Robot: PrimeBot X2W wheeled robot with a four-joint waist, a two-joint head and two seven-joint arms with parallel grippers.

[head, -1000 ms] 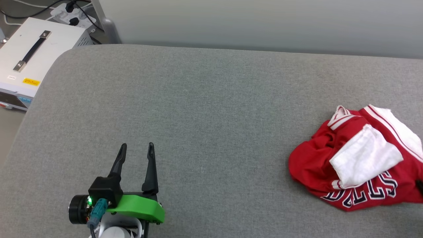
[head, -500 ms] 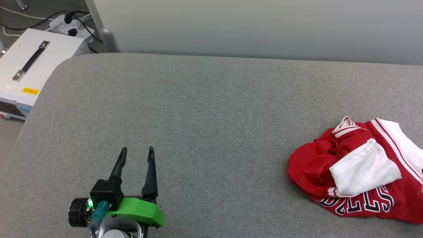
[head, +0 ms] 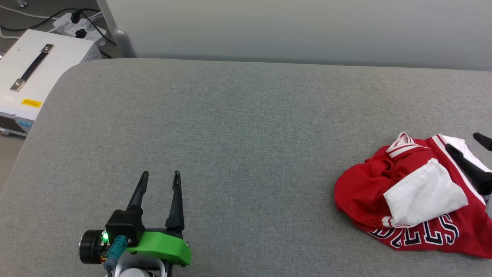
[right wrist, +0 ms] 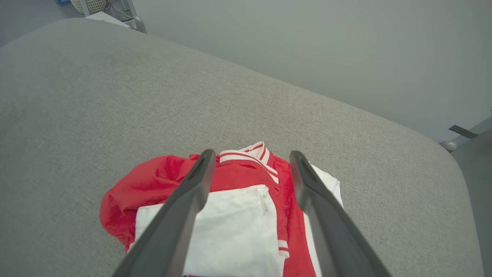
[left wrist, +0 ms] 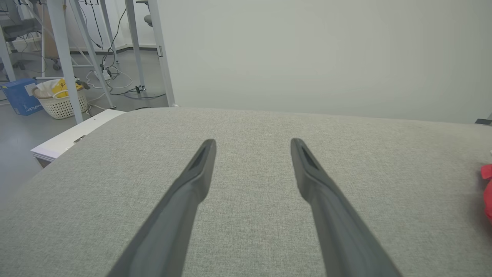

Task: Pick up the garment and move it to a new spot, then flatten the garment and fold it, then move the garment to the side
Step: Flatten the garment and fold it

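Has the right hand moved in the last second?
Yes. The right hand has come in from the head view's right edge and now reaches over the garment, open.

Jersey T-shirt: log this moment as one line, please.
phase: pre-pick | jersey T-shirt: crumpled, on grey cushion | right claw: open over it, not gripping | left claw: open, far from it

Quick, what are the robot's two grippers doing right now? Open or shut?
Left gripper: open, holding nothing.
Right gripper: open over the shirt, holding nothing.
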